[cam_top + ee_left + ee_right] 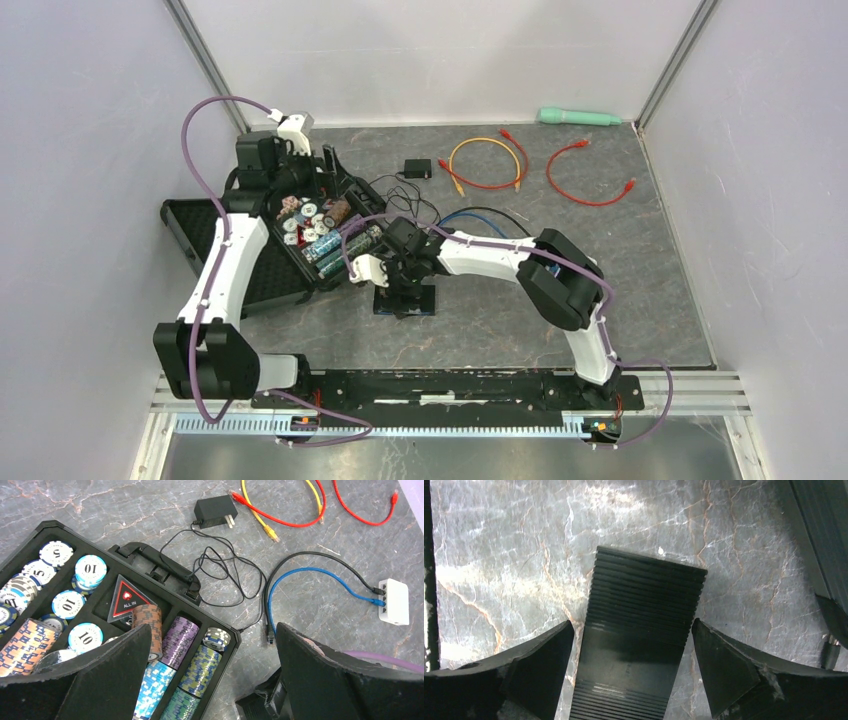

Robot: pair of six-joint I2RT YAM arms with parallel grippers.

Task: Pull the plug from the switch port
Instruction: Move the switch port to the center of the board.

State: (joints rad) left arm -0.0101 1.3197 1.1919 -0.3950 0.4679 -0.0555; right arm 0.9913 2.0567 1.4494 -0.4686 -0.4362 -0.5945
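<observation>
Table [660, 290] in grey marble, holding an open poker chip case [165, 570]. Hovering over that case, left gripper [212, 630] with jaws standing wide. Straddling a black ribbed block [644, 605], right gripper [633, 625], jaws apart. Lying right of the case, white switch [395, 601], blue plug [378, 601] and black plug [374, 589] sitting in its ports.

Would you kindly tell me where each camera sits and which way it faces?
Top external: above, behind the left arm and right arm, both showing, looking down on the table.
Left wrist: on its arm, looking past the open left hand at chip case and switch.
Right wrist: close above a black block, open right hand straddling it.
Shared: first two show the chip case.
</observation>
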